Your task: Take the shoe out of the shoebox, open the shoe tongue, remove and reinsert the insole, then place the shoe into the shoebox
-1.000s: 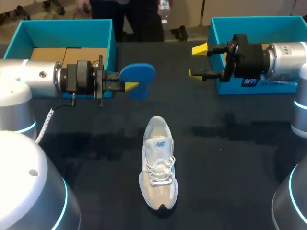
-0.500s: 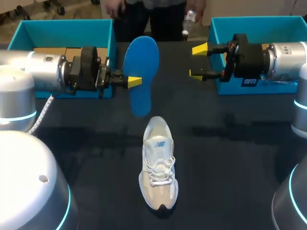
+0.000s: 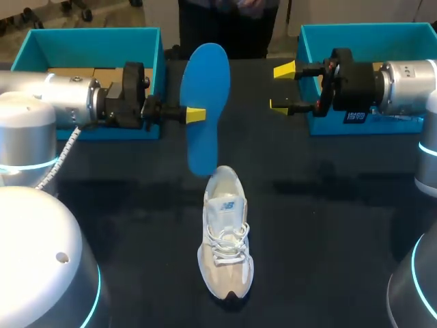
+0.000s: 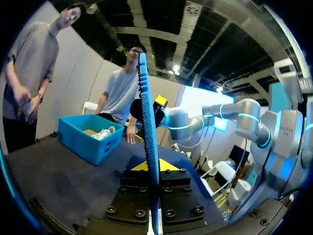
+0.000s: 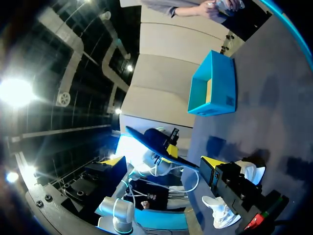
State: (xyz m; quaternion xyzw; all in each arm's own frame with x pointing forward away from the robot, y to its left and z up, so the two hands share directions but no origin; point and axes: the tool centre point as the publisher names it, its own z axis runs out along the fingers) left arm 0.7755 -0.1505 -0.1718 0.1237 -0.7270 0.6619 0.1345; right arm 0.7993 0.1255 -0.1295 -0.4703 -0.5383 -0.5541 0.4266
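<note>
Left jaws stay pinched on the insole (image 3: 207,89), now swung upright with its lower end over the heel of the shoe (image 3: 225,239) on the bench (image 3: 328,225), so reinsertion looks next; my right jaws hang wide, empty.

Behind the insole (image 3: 206,89), one finger of the left pincer (image 3: 196,114) is hidden — head view.

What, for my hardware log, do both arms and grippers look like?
The left arm and right arm are silver-grey cylinders with white joints ringed by cyan lights. Black wrist units carry the left gripper and right gripper, both yellow-tipped. A white braided cable hangs on the left arm.
</note>
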